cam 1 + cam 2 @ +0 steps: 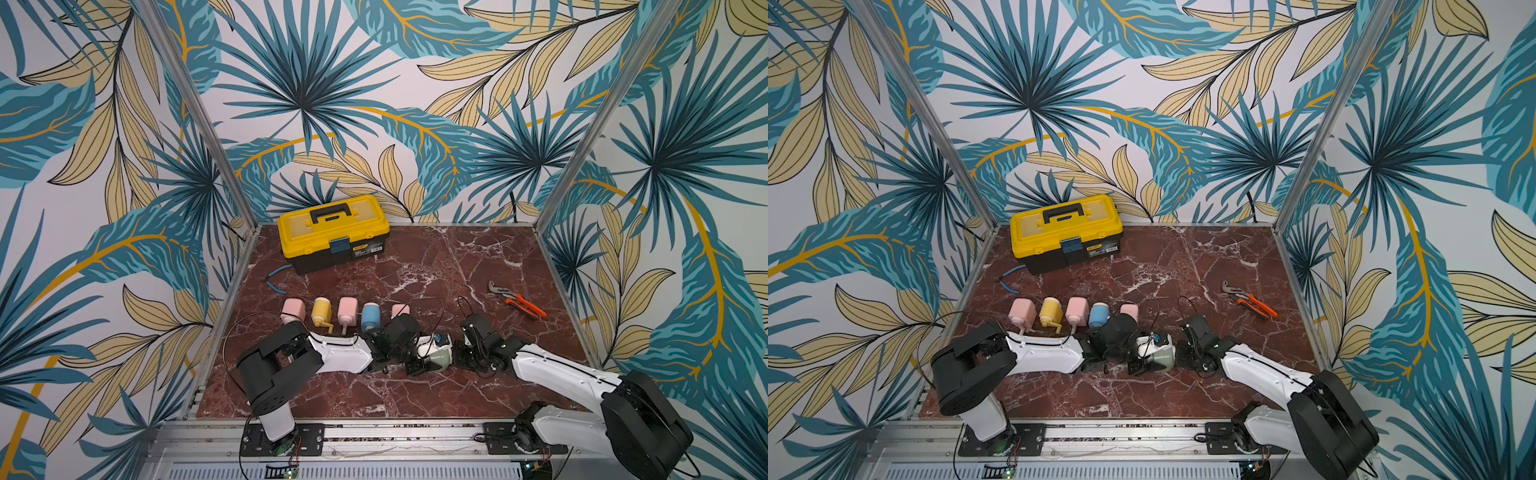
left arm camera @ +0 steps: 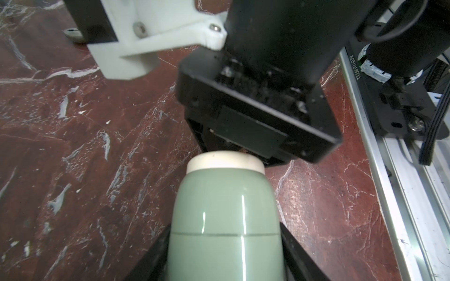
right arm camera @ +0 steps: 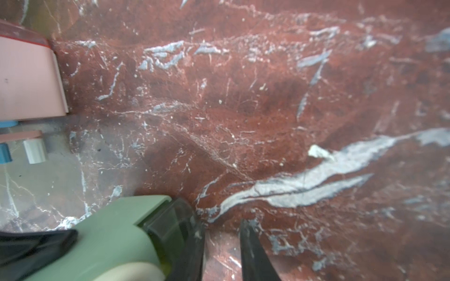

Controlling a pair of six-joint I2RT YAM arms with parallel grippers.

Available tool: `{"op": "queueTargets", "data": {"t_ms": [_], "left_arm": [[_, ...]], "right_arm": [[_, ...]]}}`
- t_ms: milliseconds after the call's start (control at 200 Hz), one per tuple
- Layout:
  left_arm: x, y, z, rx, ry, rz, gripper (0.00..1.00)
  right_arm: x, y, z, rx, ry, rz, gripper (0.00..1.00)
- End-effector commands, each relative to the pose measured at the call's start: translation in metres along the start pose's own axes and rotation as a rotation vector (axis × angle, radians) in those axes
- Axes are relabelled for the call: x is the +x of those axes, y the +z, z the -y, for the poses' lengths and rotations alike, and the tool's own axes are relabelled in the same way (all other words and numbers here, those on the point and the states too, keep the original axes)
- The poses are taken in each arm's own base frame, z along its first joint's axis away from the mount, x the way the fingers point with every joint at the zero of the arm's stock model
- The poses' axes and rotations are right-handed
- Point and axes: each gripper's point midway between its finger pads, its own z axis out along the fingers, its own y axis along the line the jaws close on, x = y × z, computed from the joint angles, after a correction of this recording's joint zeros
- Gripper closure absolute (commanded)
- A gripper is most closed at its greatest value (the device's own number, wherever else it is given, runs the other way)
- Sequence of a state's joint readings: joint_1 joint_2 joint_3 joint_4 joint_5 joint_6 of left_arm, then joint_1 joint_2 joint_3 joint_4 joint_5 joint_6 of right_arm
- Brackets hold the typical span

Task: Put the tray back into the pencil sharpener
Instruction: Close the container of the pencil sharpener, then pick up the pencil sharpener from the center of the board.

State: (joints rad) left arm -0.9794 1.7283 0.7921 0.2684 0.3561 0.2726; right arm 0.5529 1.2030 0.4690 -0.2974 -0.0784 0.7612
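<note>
Leaf-patterned wallpaper (image 1: 299,104) in teal and tan backs a red marble tabletop (image 1: 436,266) veined with white. Nearer its front edge than the far one, about midway between the side edges, lies a glossy, rounded sage-green plastic pencil sharpener (image 2: 224,206) with a cream end cap. The left gripper (image 2: 225,245) clasps its body, with a black finger against either side. A dark, see-through tray (image 3: 173,231) sits in an opening of the green shell and juts past it; how deep it is seated cannot be told. The right gripper (image 3: 224,245) faces the cream end. Its jaws are narrowly apart with bare marble between them, holding nothing, and one finger is just beside the tray. In both top views the arms hide most of the sharpener. Beyond them five small sharpeners (image 1: 348,309), pink, yellow and blue, stand in a row, the last partly hidden. A yellow plastic toolbox (image 1: 332,232) sits by the far edge toward the left corner, and orange-handled pliers (image 1: 521,302) lie near the right edge.
</note>
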Motion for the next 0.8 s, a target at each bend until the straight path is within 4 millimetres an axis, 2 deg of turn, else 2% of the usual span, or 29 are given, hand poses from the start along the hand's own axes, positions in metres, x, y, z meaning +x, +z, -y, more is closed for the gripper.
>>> {"op": "queueTargets", "data": {"t_ms": [0, 175, 245, 320, 346, 451, 566, 686, 796], "left_arm": [[0.001, 0.008, -0.003, -0.022, -0.006, -0.021, 0.55], [0.003, 0.009, -0.005, -0.031, -0.025, -0.025, 0.56], [0.003, 0.009, -0.005, -0.031, -0.034, -0.027, 0.56], [0.003, 0.009, -0.005, -0.034, -0.049, -0.025, 0.56], [0.003, 0.009, -0.005, -0.034, -0.053, -0.026, 0.56], [0.001, 0.010, -0.006, -0.032, -0.069, -0.023, 0.57], [-0.001, 0.011, -0.008, -0.036, -0.077, -0.019, 0.57], [-0.005, 0.010, -0.010, -0.049, -0.091, -0.010, 0.57], [-0.009, 0.010, -0.011, -0.054, -0.101, -0.003, 0.59]], "right_arm": [[0.012, 0.000, -0.010, -0.098, 0.053, -0.037, 0.72], [0.013, 0.000, 0.013, -0.032, 0.108, -0.029, 0.72], [0.015, 0.002, 0.015, -0.036, 0.129, -0.044, 0.72], [0.018, 0.005, 0.007, -0.088, 0.135, -0.068, 0.72], [0.013, 0.006, -0.002, -0.133, 0.132, -0.055, 0.72], [0.019, 0.009, -0.027, -0.277, 0.135, -0.126, 0.72], [0.025, 0.013, -0.038, -0.357, 0.167, -0.185, 0.72], [0.019, 0.012, -0.032, -0.356, 0.206, -0.161, 0.72], [0.010, 0.005, -0.006, -0.226, 0.217, -0.106, 0.67]]}}
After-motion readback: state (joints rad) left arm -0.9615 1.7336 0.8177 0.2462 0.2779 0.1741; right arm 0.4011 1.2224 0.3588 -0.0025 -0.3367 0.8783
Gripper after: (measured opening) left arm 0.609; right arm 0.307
